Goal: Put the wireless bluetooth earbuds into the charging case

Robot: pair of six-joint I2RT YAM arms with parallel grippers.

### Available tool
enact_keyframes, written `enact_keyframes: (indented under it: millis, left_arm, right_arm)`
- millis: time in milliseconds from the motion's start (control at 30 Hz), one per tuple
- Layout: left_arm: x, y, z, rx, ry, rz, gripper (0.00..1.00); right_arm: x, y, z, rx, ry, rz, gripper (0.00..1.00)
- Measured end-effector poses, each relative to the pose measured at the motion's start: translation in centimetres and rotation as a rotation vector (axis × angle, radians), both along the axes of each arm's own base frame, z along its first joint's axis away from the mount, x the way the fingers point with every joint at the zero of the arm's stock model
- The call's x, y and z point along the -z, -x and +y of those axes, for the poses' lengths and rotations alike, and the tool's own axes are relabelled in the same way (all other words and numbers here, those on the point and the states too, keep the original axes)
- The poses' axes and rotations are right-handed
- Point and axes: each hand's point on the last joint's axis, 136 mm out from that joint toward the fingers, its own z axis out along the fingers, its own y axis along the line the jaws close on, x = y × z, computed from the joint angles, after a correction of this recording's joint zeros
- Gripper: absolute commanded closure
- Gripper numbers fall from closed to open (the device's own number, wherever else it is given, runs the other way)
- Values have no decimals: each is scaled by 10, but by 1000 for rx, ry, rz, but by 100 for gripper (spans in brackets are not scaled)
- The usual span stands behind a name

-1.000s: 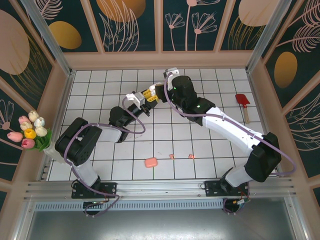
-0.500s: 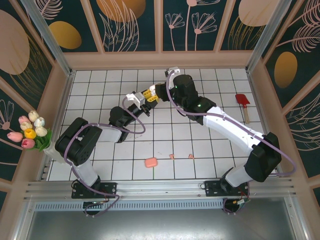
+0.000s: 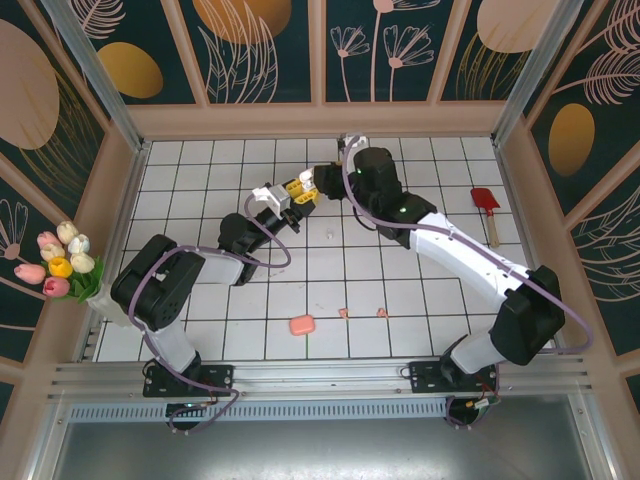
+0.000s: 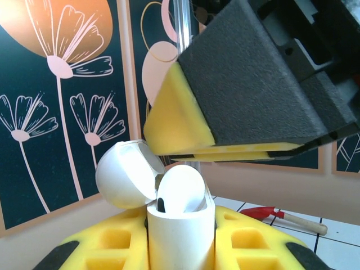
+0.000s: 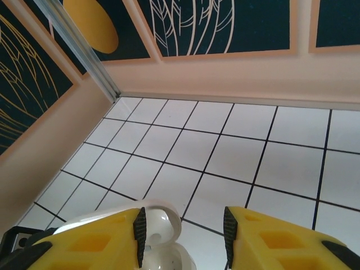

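Observation:
My left gripper (image 3: 293, 192) is shut on a white charging case (image 4: 181, 236), held upright with its lid (image 4: 125, 173) swung open to the left. A white earbud (image 4: 181, 190) sits in the case's mouth. My right gripper (image 3: 322, 183) hovers just above the case; one of its yellow-and-black fingers (image 4: 242, 95) shows overhead in the left wrist view. In the right wrist view the right gripper (image 5: 183, 233) is open, with the lid (image 5: 163, 220) by its left pad and nothing gripped. Two salmon-pink earbuds (image 3: 343, 313) (image 3: 383, 312) lie on the near tiles.
A pink charging case (image 3: 301, 325) lies shut beside the pink earbuds. A red spatula (image 3: 487, 207) rests at the right side of the tiled floor. Tulips (image 3: 60, 262) stand inside the left wall. Patterned walls enclose the floor.
The right gripper has turned a little, almost in place. The left gripper and case have stayed put.

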Motion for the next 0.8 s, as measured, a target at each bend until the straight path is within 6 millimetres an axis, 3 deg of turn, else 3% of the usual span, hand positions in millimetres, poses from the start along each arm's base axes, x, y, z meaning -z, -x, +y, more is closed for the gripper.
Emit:
enact_keyframes:
  millis: [133,200,400,567,800]
  left_arm:
    - [9,1,2,-3,0,18,100]
    - [24,2,4,-9,-14,56,100]
    - [65,5,14,-58,-55,161,100]
    - [73,4,20,-88,-60,183,100]
    - [72,3,22,-99,-55,182,100]
  right_arm:
    - [25,8,-6,3,-56,60,57]
    - [40,12,-12,16,-92,94,57]
    - [106,15,-53,145,-159,255,56]
    - [129,5,-79,264,-163,335,56]
    - [179,-11,-86,322,-60,468,56]
